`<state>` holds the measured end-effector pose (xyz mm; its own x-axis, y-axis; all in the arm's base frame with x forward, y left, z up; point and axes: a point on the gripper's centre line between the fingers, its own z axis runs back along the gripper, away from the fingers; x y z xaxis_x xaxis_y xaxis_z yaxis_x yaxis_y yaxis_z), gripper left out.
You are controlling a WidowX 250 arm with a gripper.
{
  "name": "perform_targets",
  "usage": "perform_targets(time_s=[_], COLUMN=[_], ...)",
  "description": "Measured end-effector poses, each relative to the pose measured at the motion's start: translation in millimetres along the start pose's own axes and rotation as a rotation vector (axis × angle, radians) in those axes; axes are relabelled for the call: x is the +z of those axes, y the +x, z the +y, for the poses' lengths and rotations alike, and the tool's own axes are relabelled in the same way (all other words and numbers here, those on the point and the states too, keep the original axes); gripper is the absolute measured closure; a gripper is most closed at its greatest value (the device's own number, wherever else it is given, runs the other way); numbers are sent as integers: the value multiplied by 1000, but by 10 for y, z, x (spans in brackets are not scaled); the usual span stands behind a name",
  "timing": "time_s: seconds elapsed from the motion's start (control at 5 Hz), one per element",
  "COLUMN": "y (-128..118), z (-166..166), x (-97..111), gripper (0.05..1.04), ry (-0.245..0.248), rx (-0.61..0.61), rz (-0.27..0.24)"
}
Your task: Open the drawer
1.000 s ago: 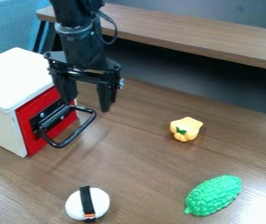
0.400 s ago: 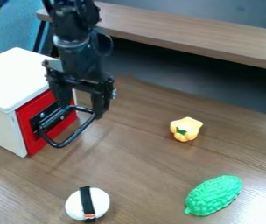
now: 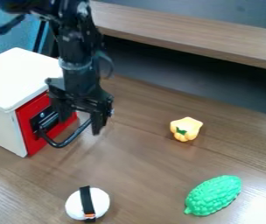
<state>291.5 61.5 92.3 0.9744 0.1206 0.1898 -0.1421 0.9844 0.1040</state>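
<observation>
Fingers apart, the gripper (image 3: 80, 126) seems to straddle the handle (image 3: 71, 138) of the closed red drawer (image 3: 29, 139), presumably to pull it open.

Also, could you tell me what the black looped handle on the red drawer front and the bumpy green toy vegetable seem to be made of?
The black looped handle looks like rounded metal bar with glossy paint, judging by its bright highlights, though plastic is possible. The bumpy green toy vegetable looks like satin moulded plastic, given its even colour and soft sheen.
</observation>
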Motion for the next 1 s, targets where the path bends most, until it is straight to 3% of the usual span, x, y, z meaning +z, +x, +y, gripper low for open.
perform_targets(time_s=[0.8,1.0], y=[0,-6], z=[147,134], x=[-333,-407], gripper=[85,85], ry=[60,48], rx=[-3,-6], rz=[56,66])
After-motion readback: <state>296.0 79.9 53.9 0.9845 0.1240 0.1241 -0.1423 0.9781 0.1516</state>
